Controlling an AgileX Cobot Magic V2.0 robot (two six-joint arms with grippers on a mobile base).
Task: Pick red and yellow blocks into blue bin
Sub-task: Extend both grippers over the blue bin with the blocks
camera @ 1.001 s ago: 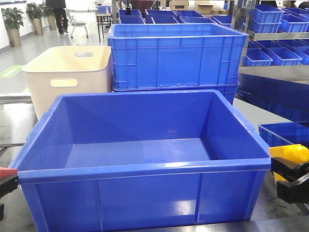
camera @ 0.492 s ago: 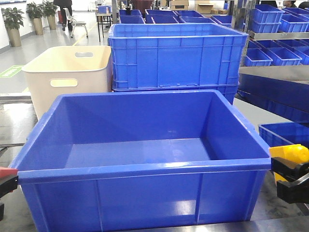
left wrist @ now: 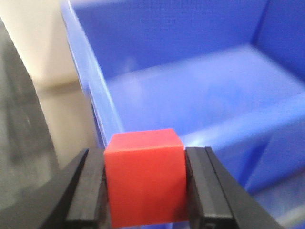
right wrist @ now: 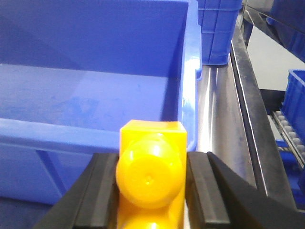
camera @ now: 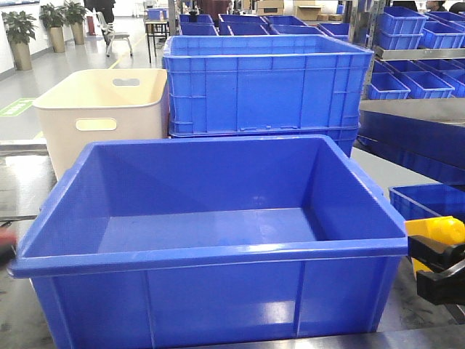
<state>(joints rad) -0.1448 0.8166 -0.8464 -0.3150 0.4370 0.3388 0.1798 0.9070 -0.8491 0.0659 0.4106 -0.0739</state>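
Note:
The big smooth-walled blue bin [camera: 218, 256] fills the middle of the front view and holds nothing. In the left wrist view my left gripper [left wrist: 145, 191] is shut on the red cube [left wrist: 144, 174], just outside the bin's left wall [left wrist: 90, 90]. In the front view that gripper is only a motion-blurred red smear at the left edge. My right gripper [right wrist: 151, 191] is shut on the yellow studded brick [right wrist: 151, 171], studs facing the camera, beside the bin's right front corner [right wrist: 190, 76]. From the front, the yellow brick [camera: 436, 231] shows just right of the rim.
A beige tub with handle slots [camera: 102, 116] stands behind the bin at left, a ribbed blue crate [camera: 265, 83] behind it at centre. Shelves with several blue crates [camera: 418, 51] line the right. A metal rail [right wrist: 252, 124] runs along the right side.
The left gripper with the red cube has moved up and is blurred at the left edge of the front view. The right gripper and yellow brick have stayed put.

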